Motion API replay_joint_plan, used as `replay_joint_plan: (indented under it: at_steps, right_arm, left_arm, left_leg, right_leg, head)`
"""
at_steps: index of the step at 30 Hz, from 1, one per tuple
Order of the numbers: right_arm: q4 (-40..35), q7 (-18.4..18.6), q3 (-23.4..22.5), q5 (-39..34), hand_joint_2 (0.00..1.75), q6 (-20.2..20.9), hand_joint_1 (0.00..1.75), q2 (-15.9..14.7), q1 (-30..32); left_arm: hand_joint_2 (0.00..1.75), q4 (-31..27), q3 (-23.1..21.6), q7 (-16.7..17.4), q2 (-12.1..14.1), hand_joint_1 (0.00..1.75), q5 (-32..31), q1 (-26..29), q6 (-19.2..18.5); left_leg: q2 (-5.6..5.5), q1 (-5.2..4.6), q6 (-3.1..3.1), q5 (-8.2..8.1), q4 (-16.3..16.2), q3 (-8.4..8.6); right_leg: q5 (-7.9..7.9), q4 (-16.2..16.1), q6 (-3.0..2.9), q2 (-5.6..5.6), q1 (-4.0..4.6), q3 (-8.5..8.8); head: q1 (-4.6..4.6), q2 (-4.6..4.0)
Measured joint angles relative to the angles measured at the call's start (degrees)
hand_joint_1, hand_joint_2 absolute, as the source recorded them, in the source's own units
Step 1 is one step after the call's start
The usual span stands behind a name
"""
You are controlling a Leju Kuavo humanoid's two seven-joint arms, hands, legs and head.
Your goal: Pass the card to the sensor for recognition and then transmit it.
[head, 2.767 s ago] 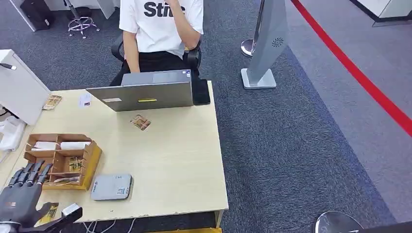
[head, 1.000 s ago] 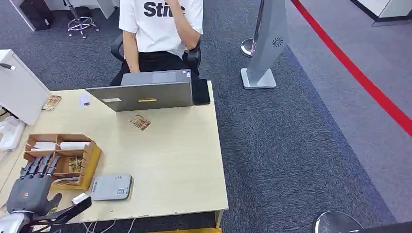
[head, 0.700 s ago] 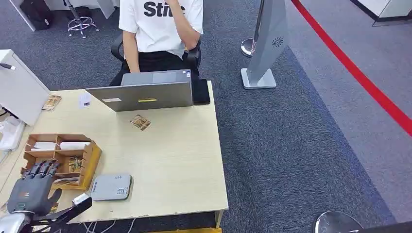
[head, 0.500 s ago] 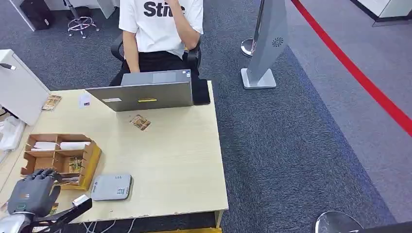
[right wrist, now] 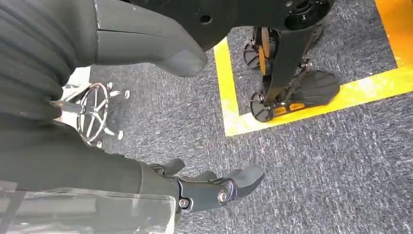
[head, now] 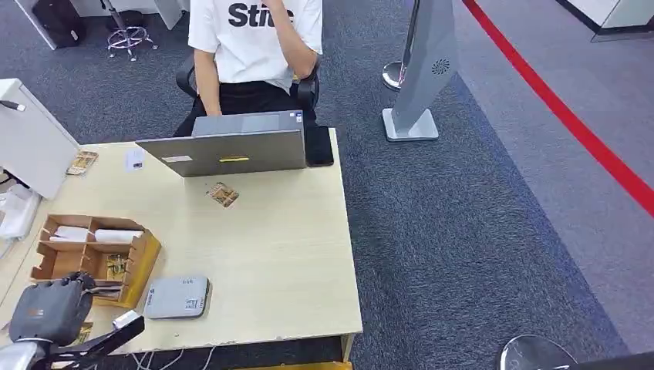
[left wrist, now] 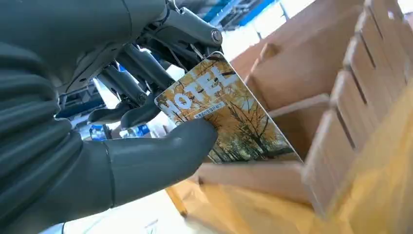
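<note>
Hotel key card [left wrist: 229,119], printed with yellow autumn trees, pinched between thumb and fingers of the left robot hand [head: 51,311], lower edge seemingly inside a near compartment of the wooden organiser [head: 143,260] at the near left of the bench [head: 285,254]. Step in hand, by the look of it: drawing the card out of its slot. Best done by lifting straight up along the slot so the card edge clears the wooden dividers without catching, keeping the pinch firm on the upper corner so the card does not swivel. Then a short carry to the right, to the grey card reader [head: 176,297] lying flat just beside the organiser, card face brought down level over its top. Risk worth minding: a thin card slipping or tilting in a pinch grip, or tugging the light organiser along.

Right robot hand [right wrist: 209,187] hanging low over grey carpet, fingers loosely apart, holding nothing.

Counted: one card in the hand; one reader; one organiser, with more cards and white items in its compartments, number unclear. One loose card [head: 222,195] mid-bench, another [head: 81,162] at the far left. One laptop [head: 231,153], lid up, at the far edge; one person [head: 254,42] seated behind it.
</note>
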State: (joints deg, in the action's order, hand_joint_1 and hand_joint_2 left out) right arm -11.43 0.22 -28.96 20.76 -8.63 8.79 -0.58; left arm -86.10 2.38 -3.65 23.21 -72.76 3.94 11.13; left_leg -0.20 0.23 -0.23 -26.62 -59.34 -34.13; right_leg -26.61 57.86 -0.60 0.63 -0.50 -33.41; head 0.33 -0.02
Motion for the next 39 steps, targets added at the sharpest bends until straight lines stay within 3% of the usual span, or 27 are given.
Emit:
replay_joint_plan:
  at_steps: [8, 21, 24, 31, 35, 39]
  right_arm:
    - [0.0, 0.0, 0.0, 1.0, 1.75, 0.1, 0.0, 0.3, -0.1]
    - [0.0, 0.2, 0.0, 1.0, 1.75, 0.1, 0.0, 0.5, -0.1]
    - [0.0, 0.4, 0.0, 1.2, 1.75, -0.5, 0.0, 0.5, -0.1]
    - [0.0, 0.9, 0.0, 2.9, 1.75, -0.3, 0.0, 0.5, -0.4]
    - [0.0, 2.1, 0.1, 4.4, 1.75, -0.1, 0.0, 0.5, -0.9]
    - [0.0, 2.2, 0.1, 4.8, 1.75, 0.2, 0.0, 0.5, -1.1]
  left_arm:
    - [1.75, -4.1, 0.0, 0.0, 2.1, 1.75, 1.2, -6.1, -0.9]
    - [1.75, -5.8, 0.0, -0.2, 3.1, 1.75, 1.5, -8.2, 0.1]
    - [1.75, -6.3, -0.1, 0.2, 3.8, 1.75, 2.8, -12.3, -0.8]
    - [1.75, -6.8, -1.2, 3.8, 4.8, 1.75, 5.1, -27.3, -10.2]
    - [1.75, -1.7, -3.5, 7.5, 3.7, 1.75, 4.0, -36.0, -15.0]
    - [1.75, 3.3, -6.8, 8.9, 1.4, 1.75, 3.6, -41.2, -15.3]
  left_leg:
    - [-0.05, 0.0, -0.03, 0.06, 0.0, 0.0]
    - [-0.06, 0.0, -0.03, 0.06, 0.0, -0.02]
    - [-0.17, 0.04, -0.02, 0.11, 0.0, -0.07]
    - [-0.16, 0.05, -0.01, 0.32, -0.1, -0.21]
    - [-0.13, 0.01, -0.03, 0.34, -0.1, -0.2]
    - [-0.14, 0.01, 0.02, 0.41, -0.1, -0.23]
  right_leg:
    - [0.03, 0.0, 0.0, -0.07, 0.0, 0.05]
    - [0.01, 0.0, 0.0, -0.07, 0.0, -0.07]
    - [0.02, 0.0, 0.0, -0.16, 0.05, -0.13]
    - [0.27, 0.0, 0.0, -0.16, 0.08, -0.2]
    - [0.33, 0.0, 0.0, -0.13, 0.07, -0.22]
    - [0.39, 0.0, 0.05, -0.13, 0.07, -0.21]
  head:
    - [-0.02, 0.0]
    - [0.0, 0.0]
    - [0.0, 0.0]
    - [0.02, 0.0]
    - [0.02, 0.0]
    - [0.02, 0.0]
